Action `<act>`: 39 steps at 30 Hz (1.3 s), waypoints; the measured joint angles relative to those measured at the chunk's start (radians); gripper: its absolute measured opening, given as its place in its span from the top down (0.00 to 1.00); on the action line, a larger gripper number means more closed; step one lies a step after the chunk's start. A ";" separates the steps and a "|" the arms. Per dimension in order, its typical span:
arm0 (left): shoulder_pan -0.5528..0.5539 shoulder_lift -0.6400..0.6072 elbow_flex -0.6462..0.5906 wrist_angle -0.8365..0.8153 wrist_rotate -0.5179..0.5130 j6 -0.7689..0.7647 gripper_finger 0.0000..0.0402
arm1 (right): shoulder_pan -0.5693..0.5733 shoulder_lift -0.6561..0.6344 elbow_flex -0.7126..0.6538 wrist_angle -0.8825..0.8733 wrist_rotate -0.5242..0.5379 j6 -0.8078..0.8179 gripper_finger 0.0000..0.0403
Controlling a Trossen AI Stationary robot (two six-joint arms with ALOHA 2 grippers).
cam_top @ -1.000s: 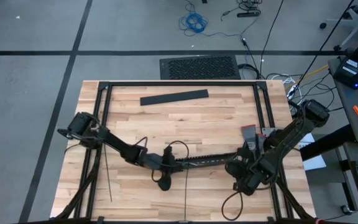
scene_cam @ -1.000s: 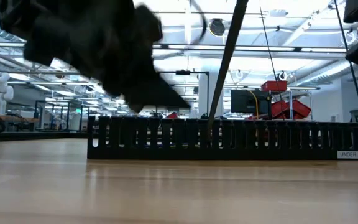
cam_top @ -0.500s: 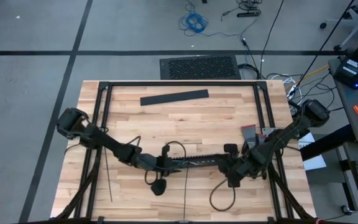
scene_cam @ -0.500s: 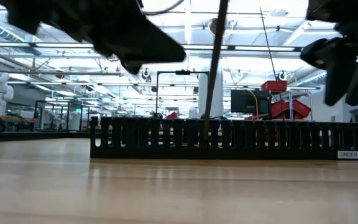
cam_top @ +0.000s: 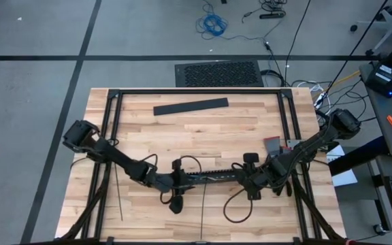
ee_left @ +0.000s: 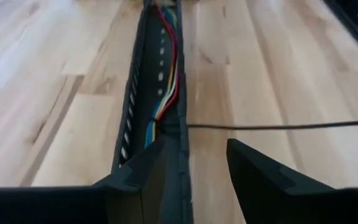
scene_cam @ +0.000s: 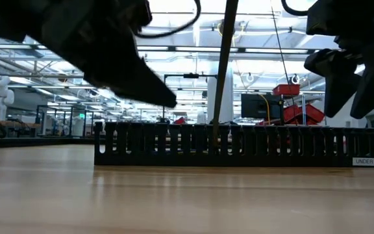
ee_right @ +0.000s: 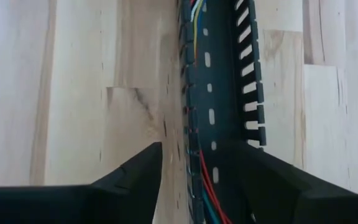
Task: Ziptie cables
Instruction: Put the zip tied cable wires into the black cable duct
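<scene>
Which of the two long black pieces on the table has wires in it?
The slotted duct between the two end effectors holds the cables. The flat black bar near the far edge is bare.

The right gripper slid inward along the duct (cam_top: 213,175), the left slightly outward — right gripper (cam_top: 242,181) moved most, and its dangling cable loop (cam_top: 235,207) came along too.

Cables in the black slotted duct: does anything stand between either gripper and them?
Yes. The cables lie inside the duct, so its slotted side walls flank them. The left gripper straddles one wall; the right gripper straddles the same one. From above the channel is open, with nothing visible covering the wires.
</scene>
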 joint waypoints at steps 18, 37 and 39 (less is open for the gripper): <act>0.053 0.082 0.003 -0.052 0.022 -0.104 0.74 | -0.048 0.003 -0.142 0.003 0.000 0.082 0.65; 0.039 0.010 -0.004 -0.354 -0.122 -0.186 0.96 | -0.269 0.003 -0.151 0.268 -0.061 -0.232 0.99; 0.021 -0.045 -0.007 -0.403 -0.122 -0.188 0.96 | -0.302 0.010 -0.150 0.308 -0.087 -0.250 0.99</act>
